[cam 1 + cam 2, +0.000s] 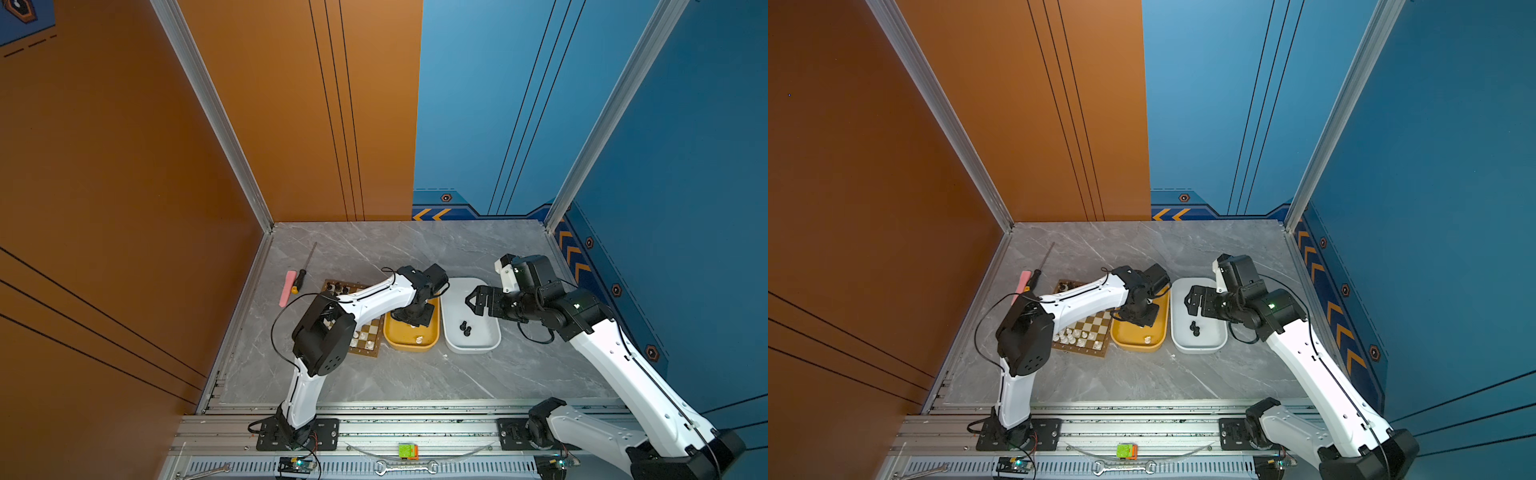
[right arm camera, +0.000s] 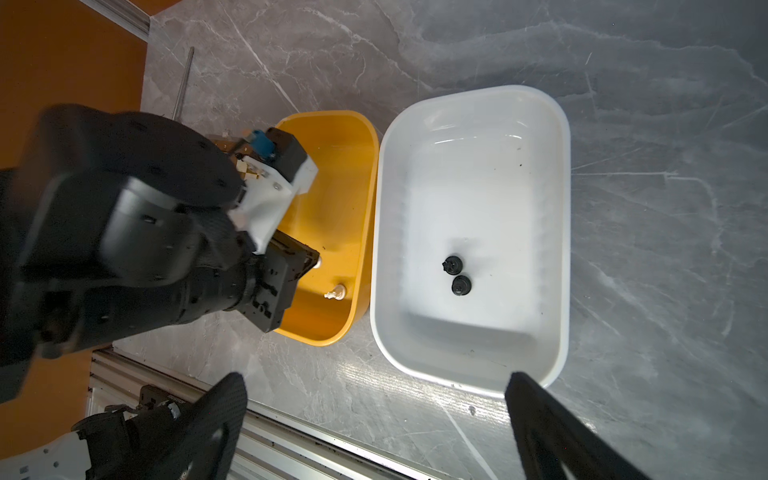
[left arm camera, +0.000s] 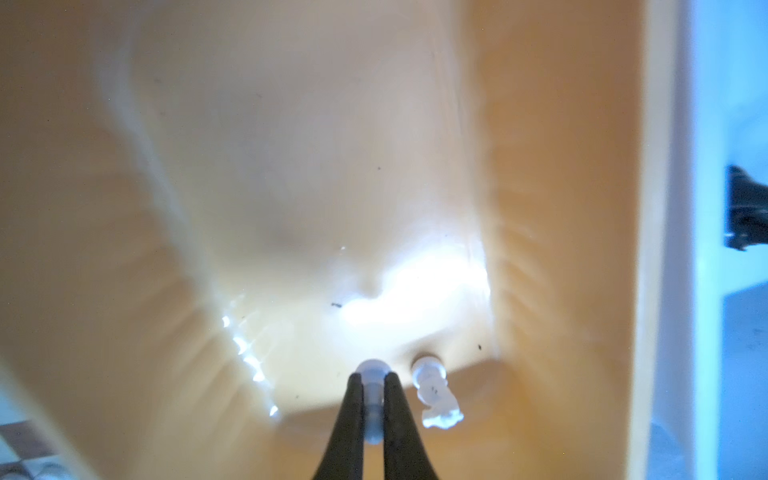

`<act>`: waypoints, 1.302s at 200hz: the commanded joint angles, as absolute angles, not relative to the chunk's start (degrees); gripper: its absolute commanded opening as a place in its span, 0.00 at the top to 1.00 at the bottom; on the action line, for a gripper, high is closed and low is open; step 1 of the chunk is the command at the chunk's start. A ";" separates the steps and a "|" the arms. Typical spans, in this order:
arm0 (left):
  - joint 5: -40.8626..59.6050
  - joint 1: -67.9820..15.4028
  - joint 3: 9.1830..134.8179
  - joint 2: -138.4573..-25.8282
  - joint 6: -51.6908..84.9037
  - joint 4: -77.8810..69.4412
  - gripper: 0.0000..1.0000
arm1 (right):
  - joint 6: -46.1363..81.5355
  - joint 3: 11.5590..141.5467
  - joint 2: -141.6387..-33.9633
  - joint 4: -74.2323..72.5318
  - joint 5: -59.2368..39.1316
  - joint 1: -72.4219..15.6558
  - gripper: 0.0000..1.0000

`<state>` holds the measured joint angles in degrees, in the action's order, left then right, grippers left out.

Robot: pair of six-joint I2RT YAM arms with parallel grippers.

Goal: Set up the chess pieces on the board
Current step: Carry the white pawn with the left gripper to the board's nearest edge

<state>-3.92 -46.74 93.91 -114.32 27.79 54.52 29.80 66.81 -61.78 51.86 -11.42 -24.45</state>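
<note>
Black left jaws rise from the bottom centre of the left wrist view, clenched on a cream-white piece [image 3: 373, 399] low in the yellow tub [image 3: 548, 199]. A second white piece [image 3: 434, 390] lies on its side just beside them.

The pick from the tub looks to be the step in hand. The next move calls for a straight lift clear of the tub wall, then a carry to the board [image 1: 1096, 322], left of the tub in both top views, to stand the piece upright on a free square. White pieces [image 1: 1075, 336] stand along the board's lower edge.

Only the left wrist view shows the grip; in the top views the wrist hides it. The right wrist view alone shows the gap between the right jaws, spread wide and empty at the lower frame, over the white tub [image 2: 559, 216] holding two black pieces [image 2: 457, 274].
</note>
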 commanded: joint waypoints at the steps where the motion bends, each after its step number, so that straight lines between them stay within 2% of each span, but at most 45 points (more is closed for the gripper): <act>1: -6.45 -45.38 93.58 -109.08 26.69 58.22 0.96 | 28.79 68.60 -62.72 50.82 -12.39 -25.26 0.00; 42: -8.10 -43.95 88.13 -100.89 28.22 59.81 0.95 | 29.08 69.15 -64.42 49.25 -12.39 -27.36 0.00; 130: -10.90 -41.66 66.75 -84.99 34.23 58.90 0.94 | 30.21 69.42 -66.77 46.41 -10.56 -33.77 0.00; 176: -10.54 -39.64 63.04 -84.30 33.94 55.29 0.94 | 30.05 70.60 -67.80 46.32 -9.63 -35.39 0.00; 260: -8.26 -38.89 65.17 -91.98 30.70 50.98 0.94 | 31.07 70.09 -66.74 47.27 -7.74 -35.91 0.00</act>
